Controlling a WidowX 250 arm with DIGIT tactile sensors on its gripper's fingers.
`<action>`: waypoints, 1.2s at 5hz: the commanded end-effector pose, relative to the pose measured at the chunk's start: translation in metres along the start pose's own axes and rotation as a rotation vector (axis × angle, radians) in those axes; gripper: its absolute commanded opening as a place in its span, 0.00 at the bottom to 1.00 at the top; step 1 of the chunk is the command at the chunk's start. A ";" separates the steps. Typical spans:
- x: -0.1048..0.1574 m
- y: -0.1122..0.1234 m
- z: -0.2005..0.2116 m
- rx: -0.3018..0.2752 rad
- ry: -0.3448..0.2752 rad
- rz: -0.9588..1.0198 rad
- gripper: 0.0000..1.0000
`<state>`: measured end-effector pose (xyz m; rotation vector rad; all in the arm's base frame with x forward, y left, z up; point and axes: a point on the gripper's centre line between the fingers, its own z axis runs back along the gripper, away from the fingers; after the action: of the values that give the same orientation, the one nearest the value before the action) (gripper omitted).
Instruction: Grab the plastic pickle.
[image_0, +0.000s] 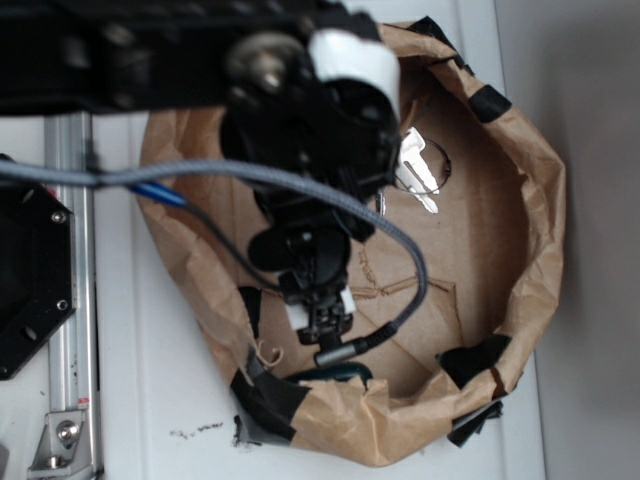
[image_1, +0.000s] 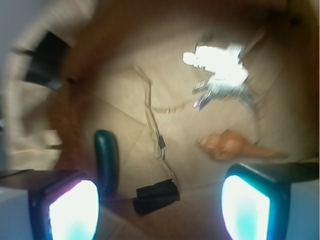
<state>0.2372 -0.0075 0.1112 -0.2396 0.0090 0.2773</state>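
Your pickle (image_1: 106, 161) lies on the brown paper floor of the bag (image_0: 540, 230), just beside the end effector's (image_1: 159, 207) left finger (image_1: 70, 210) and slightly ahead of it, outside the gap between the fingers. In the exterior view the pickle (image_0: 335, 374) shows only as a dark teal sliver under the arm, close to the bag's near wall. Your end effector is released: both fingers stand wide apart with nothing between them but a scrap of black tape (image_1: 156, 196) on the paper. The shell (image_1: 232, 146) sits ahead of the right finger (image_1: 250, 207). Farther ahead lies the key bunch (image_1: 220, 67), blurred and glaring. The bag rests on the white bench (image_0: 150, 390).
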 end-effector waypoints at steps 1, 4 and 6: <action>-0.024 -0.011 -0.062 0.019 0.060 0.074 1.00; -0.028 -0.051 -0.061 -0.117 0.025 -0.040 1.00; -0.021 -0.053 -0.036 -0.118 -0.054 -0.049 1.00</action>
<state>0.2260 -0.0673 0.0752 -0.3333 -0.0050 0.2555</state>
